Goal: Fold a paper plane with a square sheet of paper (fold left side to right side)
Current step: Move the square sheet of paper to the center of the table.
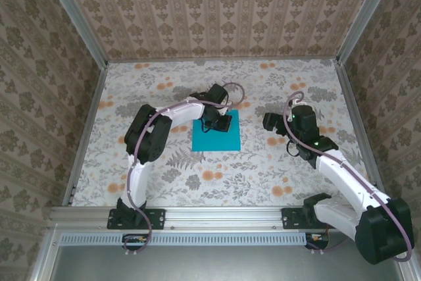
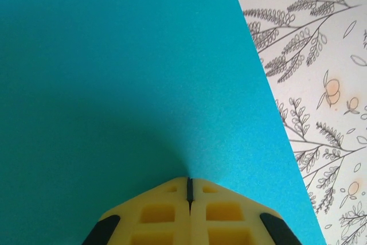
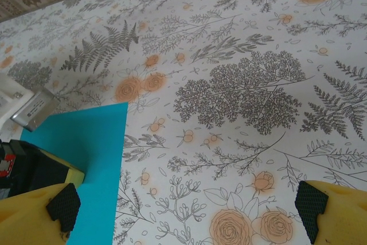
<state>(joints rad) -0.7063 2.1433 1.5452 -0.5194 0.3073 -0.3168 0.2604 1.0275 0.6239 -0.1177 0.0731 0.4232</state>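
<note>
matte turquoise square sheet of paper (image 1: 217,140) lies flat. left gripper (image 2: 190,190) closed tight, tips on its 12 o'clock side; right gripper (image 3: 188,205) spread wide, empty, at 3 o'clock.

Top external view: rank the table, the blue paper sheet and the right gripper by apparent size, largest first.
1. table, by far the largest
2. square sheet of paper
3. right gripper, smaller than the sheet even though it sits raised, nearer the camera
</note>
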